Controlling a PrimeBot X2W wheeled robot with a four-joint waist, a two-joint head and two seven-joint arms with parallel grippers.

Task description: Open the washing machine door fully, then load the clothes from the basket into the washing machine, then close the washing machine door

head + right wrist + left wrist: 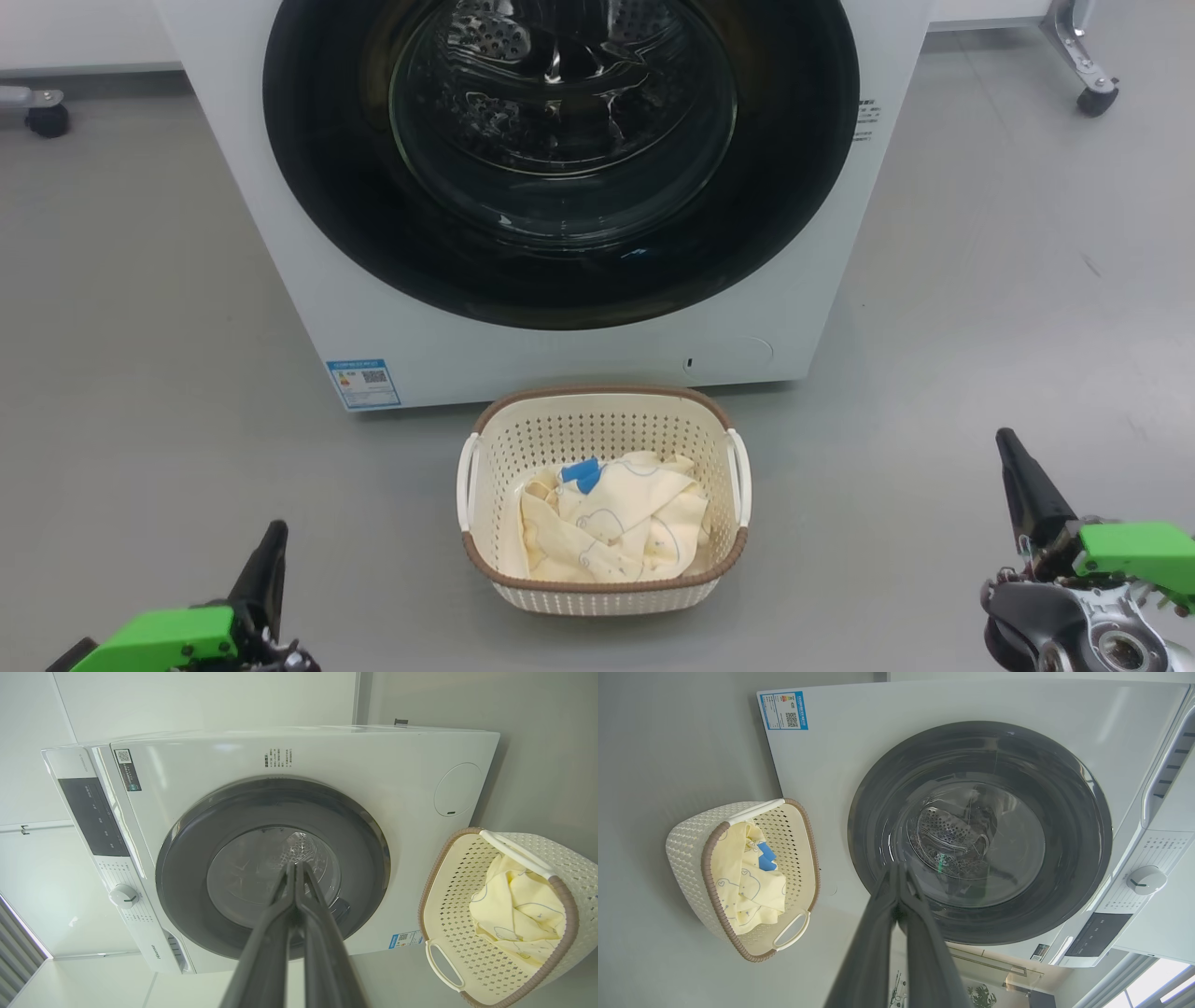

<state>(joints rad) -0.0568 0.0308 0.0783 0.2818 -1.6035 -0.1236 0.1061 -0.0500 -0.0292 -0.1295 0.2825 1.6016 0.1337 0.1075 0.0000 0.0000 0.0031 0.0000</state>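
The white washing machine (579,350) stands ahead with its round black-rimmed door (560,159) flat against the front. On the floor before it sits the cream basket (602,425) holding pale yellow clothes (611,527) with a blue patch. Low at the left my left gripper (275,532) is shut and empty; low at the right my right gripper (1004,439) is also shut and empty. Both hang well back from the basket. The left wrist view shows the door (980,833), basket (691,844) and clothes (742,882). The right wrist view shows the door (273,868), basket (467,933) and clothes (514,910).
Grey floor (140,373) spreads to both sides of the machine. A caster wheel (47,117) sits at the far left and a wheeled metal leg (1088,75) at the far right. A blue-white sticker (364,383) marks the machine's lower left corner.
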